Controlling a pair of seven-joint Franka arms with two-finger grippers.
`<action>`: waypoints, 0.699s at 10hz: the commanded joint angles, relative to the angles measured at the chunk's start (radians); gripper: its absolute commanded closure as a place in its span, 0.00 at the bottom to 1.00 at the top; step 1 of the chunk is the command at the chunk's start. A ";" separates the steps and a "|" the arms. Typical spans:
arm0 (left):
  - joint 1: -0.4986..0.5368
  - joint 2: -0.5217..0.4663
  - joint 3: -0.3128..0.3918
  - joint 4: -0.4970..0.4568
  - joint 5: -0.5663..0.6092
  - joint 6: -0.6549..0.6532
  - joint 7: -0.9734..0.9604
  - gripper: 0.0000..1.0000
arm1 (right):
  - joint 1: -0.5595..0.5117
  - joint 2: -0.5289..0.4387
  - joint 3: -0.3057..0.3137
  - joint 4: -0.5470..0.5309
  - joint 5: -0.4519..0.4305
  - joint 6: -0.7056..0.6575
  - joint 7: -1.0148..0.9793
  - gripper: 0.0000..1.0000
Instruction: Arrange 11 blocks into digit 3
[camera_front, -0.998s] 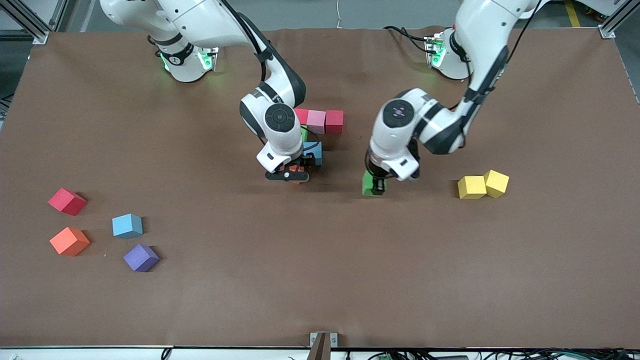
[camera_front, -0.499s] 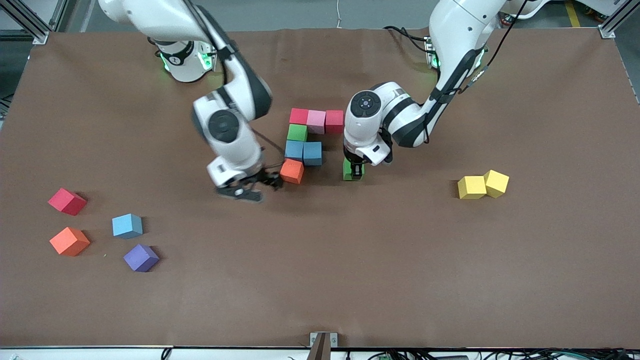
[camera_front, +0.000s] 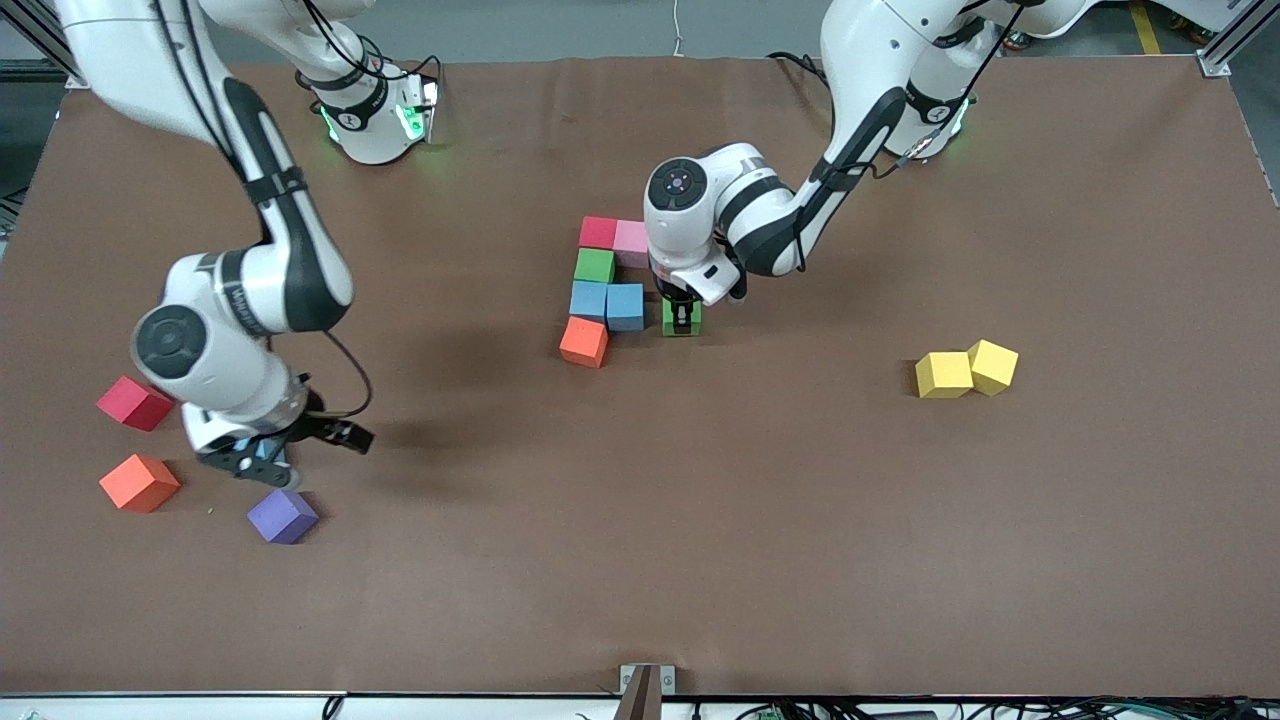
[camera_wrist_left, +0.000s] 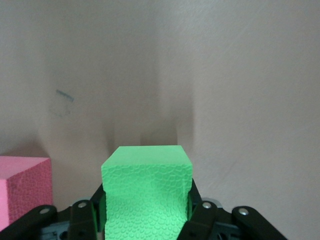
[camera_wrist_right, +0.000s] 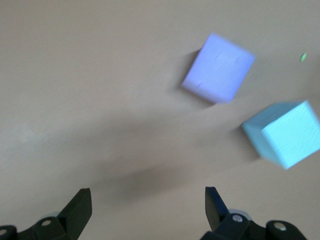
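Nearest the front camera, toward the right arm's end of the table, the purple block lies at about five o'clock from the right gripper, which hangs over the loose light blue block with its fingers spread wide and nothing between them; the loose orange block and loose red block lie at eight and ten o'clock from it. The two yellow blocks touch toward the left arm's end. Farther off, the left gripper clamps a green block beside the blue pair, between two and three o'clock from the orange block, with green, red and pink blocks farther.
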 joint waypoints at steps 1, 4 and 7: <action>-0.023 0.017 0.005 0.023 0.006 -0.020 -0.018 0.80 | -0.057 0.106 0.024 0.118 -0.002 -0.011 -0.001 0.00; -0.035 0.018 0.006 0.032 0.017 -0.019 -0.013 0.80 | -0.118 0.203 0.024 0.212 0.014 -0.005 0.071 0.00; -0.038 0.040 0.005 0.047 0.073 -0.009 -0.016 0.81 | -0.146 0.277 0.024 0.261 0.060 0.000 0.115 0.01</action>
